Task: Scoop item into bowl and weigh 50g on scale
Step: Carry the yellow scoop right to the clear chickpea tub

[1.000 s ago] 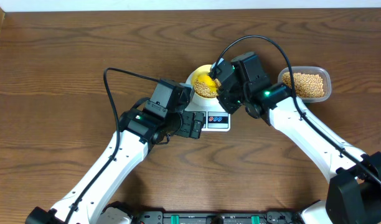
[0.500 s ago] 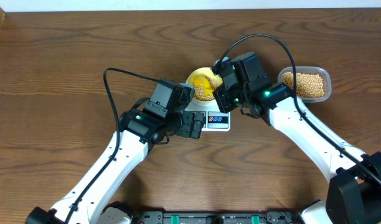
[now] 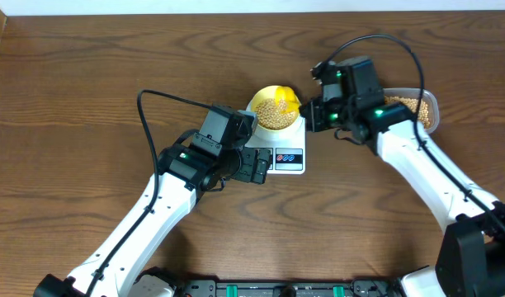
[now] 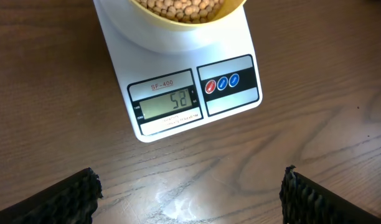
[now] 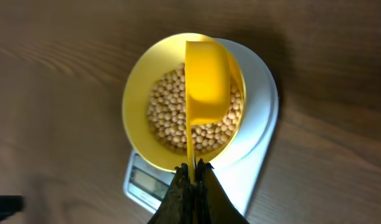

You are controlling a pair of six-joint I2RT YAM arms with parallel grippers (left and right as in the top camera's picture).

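Our left gripper point(image 3: 254, 165), fingers spread wide and empty, faces the flat white kitchen scale point(image 4: 240, 93), whose display point(image 4: 170, 102) shows 58. On it sits the small pale yellow bowl point(image 5: 133, 106) of round tan beans point(image 5: 169, 118). The bright yellow plastic scoop point(image 5: 208, 78) hangs over the bowl's right side, handle point(image 5: 189, 146) running back to our right gripper point(image 5: 192, 177), clamped on it; rightward, bare table point(image 3: 450, 58) leads to the clear plastic tub point(image 3: 417, 103).

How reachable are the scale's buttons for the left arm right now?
Probably yes. The open left fingers hang just short of the scale, its buttons facing them across bare table. The right fingers hold the scoop farther back, over the bowl, clear of the buttons.
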